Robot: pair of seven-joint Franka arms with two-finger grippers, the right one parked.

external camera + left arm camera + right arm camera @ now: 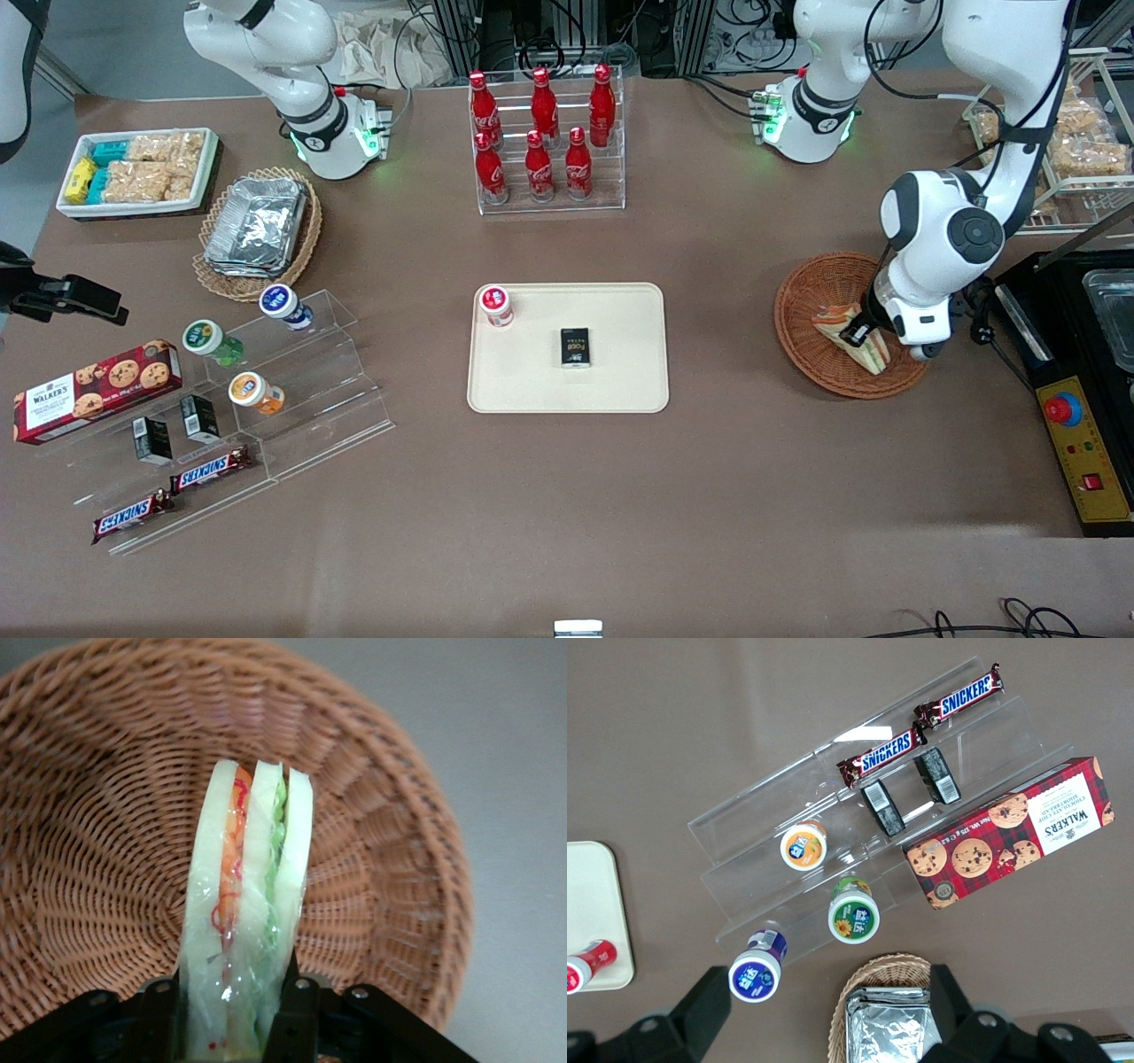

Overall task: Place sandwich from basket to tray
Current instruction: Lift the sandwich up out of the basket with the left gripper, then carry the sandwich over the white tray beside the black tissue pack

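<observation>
1. The pincer [858,335] sits low in the basket [811,297] at the right of the front frame, clamped on the sandwich [852,337].
2. The sandwich [250,904] stands on edge between the fingers [288,1019], over the basket's weave [106,859].
3. The tray [620,372] lies mid-frame on the desk [567,496], well apart.

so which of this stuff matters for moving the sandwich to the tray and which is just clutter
In the job:
- triangular pale-bread sandwich, standing in the basket
- round brown wicker basket
- flat cream plastic tray
- left arm's tool, shut on the sandwich

Lying about:
- red cola bottles
- red biscuit box
- two chocolate bars
- tan basket of foil trays
</observation>
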